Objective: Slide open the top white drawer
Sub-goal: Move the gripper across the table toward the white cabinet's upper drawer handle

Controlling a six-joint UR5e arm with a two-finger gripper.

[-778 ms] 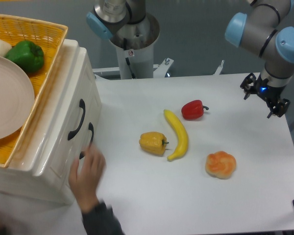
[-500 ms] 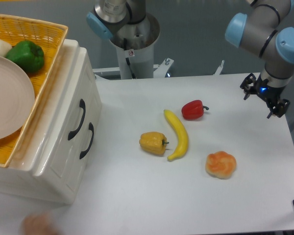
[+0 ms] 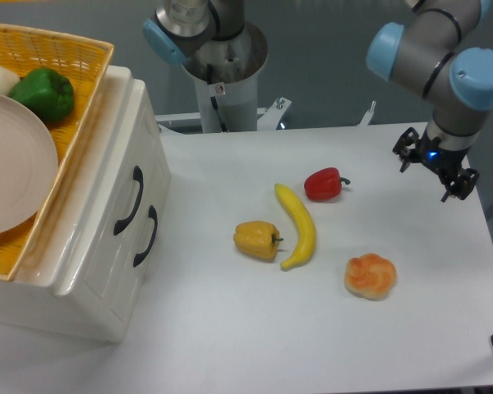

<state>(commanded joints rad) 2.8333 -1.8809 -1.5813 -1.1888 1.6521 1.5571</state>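
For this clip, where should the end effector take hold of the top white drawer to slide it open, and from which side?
Probably by the black curved handle on the top white drawer, coming in from the table side. The handle bows out from the closed front, leaving a gap for a finger. The end effector is far across the table.

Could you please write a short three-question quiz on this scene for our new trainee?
1. True or false: the top white drawer is already open.
2. Which lies nearest the gripper: A) yellow pepper, B) red pepper, C) banana?
3. What green item sits in the basket on the cabinet?

Key:
1. False; both drawer fronts sit flush.
2. B.
3. A green pepper.
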